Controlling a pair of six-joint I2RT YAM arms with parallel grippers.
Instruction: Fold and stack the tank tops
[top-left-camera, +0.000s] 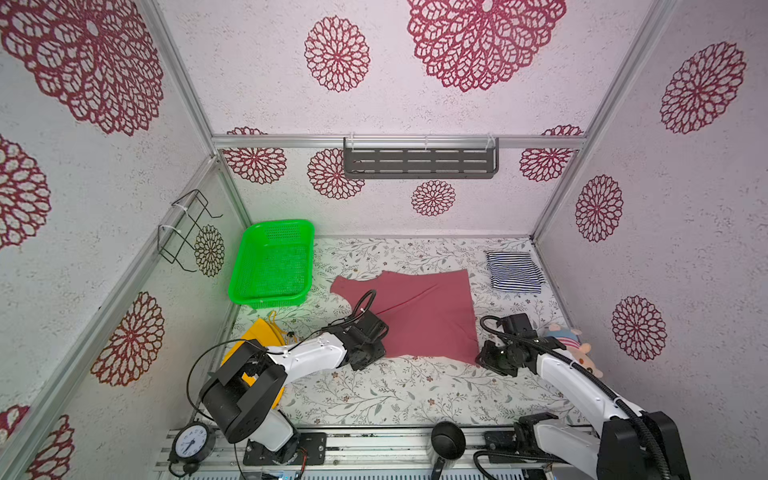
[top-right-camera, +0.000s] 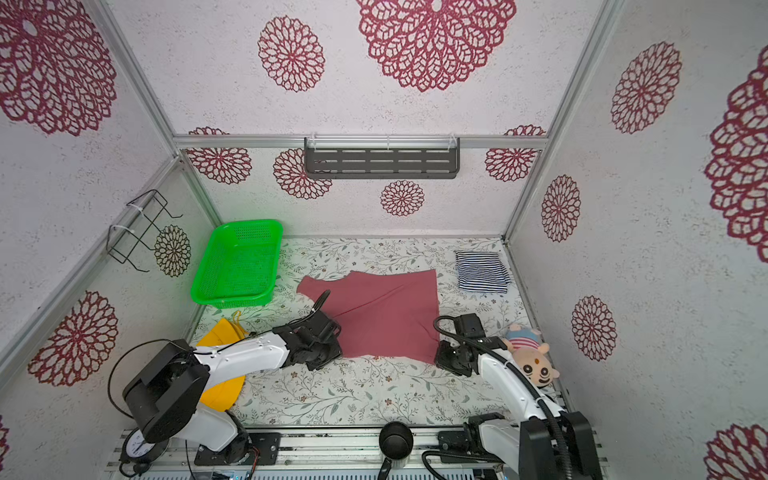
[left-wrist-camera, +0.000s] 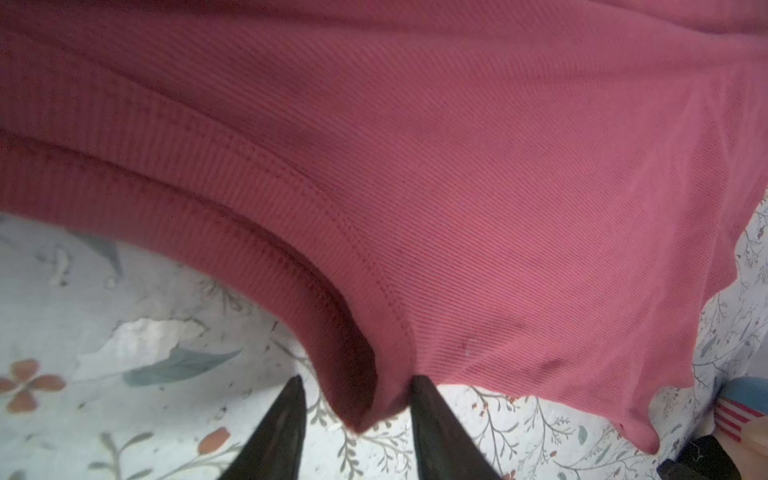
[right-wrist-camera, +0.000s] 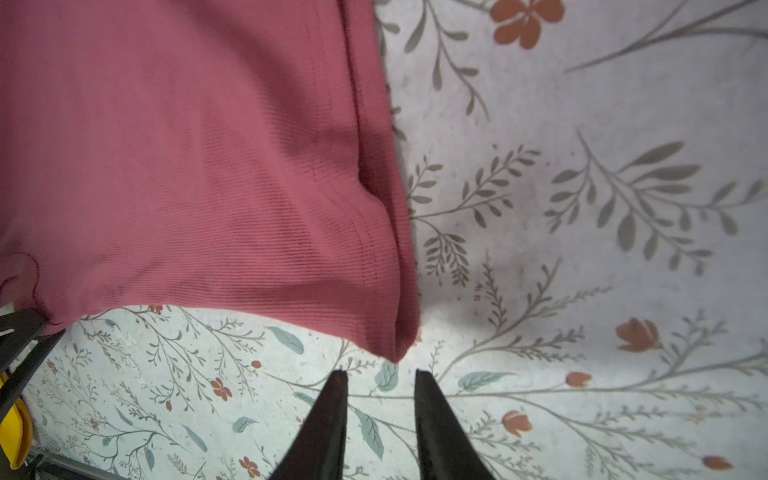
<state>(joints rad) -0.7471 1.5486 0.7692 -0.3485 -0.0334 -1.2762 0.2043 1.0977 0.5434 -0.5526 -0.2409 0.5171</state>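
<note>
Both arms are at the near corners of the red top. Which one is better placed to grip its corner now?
Left. A corner of the red top lies between the open fingers of the left gripper; the open fingers of the right gripper stop just short of their corner.

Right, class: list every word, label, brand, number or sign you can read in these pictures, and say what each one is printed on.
Clock: a ring of numerals on its white face, too small and blurred to quote.
Red top, striped top, green basket, yellow hat, plush toy: no writing visible.
Nothing else in any view carries readable text.
</note>
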